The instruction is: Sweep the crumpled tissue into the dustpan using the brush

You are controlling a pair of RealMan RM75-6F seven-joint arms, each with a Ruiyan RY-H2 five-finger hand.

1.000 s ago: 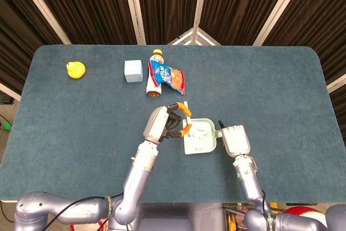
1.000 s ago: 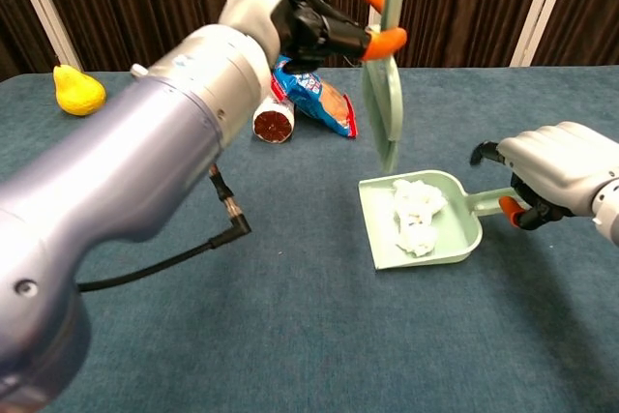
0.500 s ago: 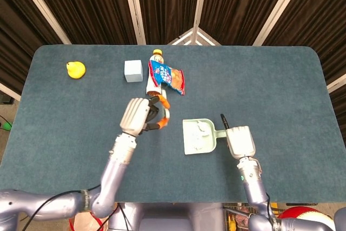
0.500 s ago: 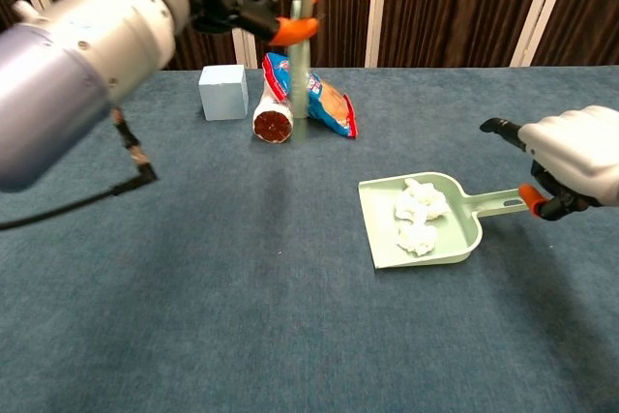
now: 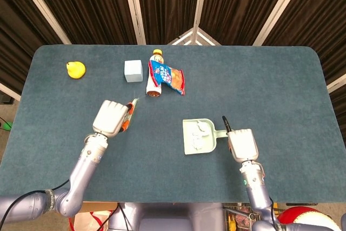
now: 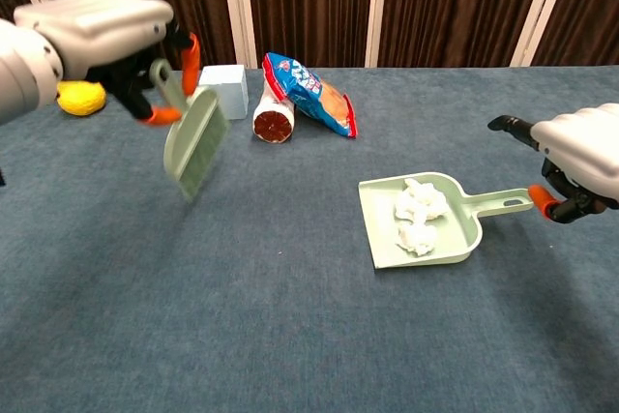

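The pale green dustpan [image 5: 189,145] [image 6: 467,227] lies flat right of the table's middle. Two crumpled white tissue wads [image 6: 416,216] [image 5: 201,129] rest inside it. My left hand [image 5: 111,118] [image 6: 102,38] grips the handle of the pale green brush [image 6: 194,143] [image 5: 132,108] over the left half of the table; the brush head hangs tilted above the cloth. Just right of the end of the dustpan handle [image 6: 498,204] is my right hand [image 5: 242,144] [image 6: 583,157], fingers apart and holding nothing.
A yellow pear [image 5: 75,69] [image 6: 79,97] sits far left. A blue cube [image 5: 133,71] [image 6: 224,81], a lying bottle [image 5: 153,82] [image 6: 273,121] and a snack bag [image 5: 168,76] [image 6: 309,94] lie at the back centre. Blue cloth covers the table [image 5: 270,79].
My left hand has carried the brush from above the dustpan leftward and down to the table's left half. My right hand has drawn back slightly from the dustpan handle.
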